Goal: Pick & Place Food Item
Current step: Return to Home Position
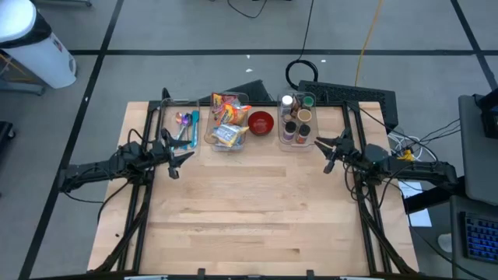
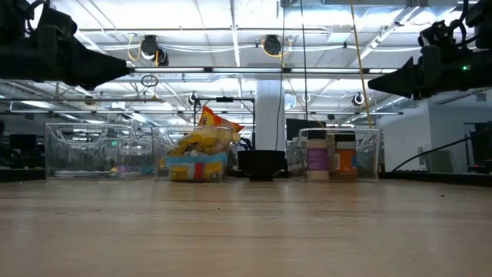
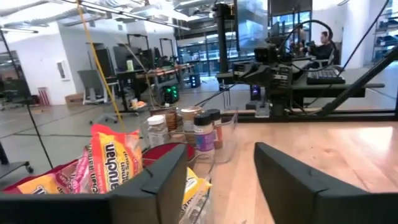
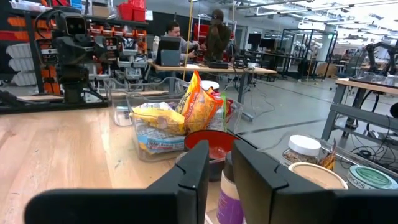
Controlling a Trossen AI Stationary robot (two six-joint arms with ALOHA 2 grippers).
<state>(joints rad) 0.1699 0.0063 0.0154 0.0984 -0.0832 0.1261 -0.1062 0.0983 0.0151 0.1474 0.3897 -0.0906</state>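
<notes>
Food packets (image 1: 227, 123) fill a clear bin at the table's far edge; an orange and yellow bag (image 4: 198, 102) stands upright in it above flat packets (image 3: 115, 155). A red bowl (image 1: 261, 122) rests on the table just right of that bin. My left gripper (image 1: 180, 152) hovers above the table left of the bin, pointing level, open, with nothing between its fingers (image 3: 155, 180). My right gripper (image 1: 327, 152) hovers at the right, beside the jar bin, also level. Only a narrow gap (image 4: 221, 155) shows between its fingers, with nothing in it.
A clear bin of spoons (image 1: 184, 124) stands at the far left, a clear bin of jars (image 1: 296, 120) at the far right. The table's near half (image 1: 257, 218) is bare wood. Beyond the far edge lie a dark panel (image 1: 350, 95) and cables. People sit in the room behind (image 4: 174, 37).
</notes>
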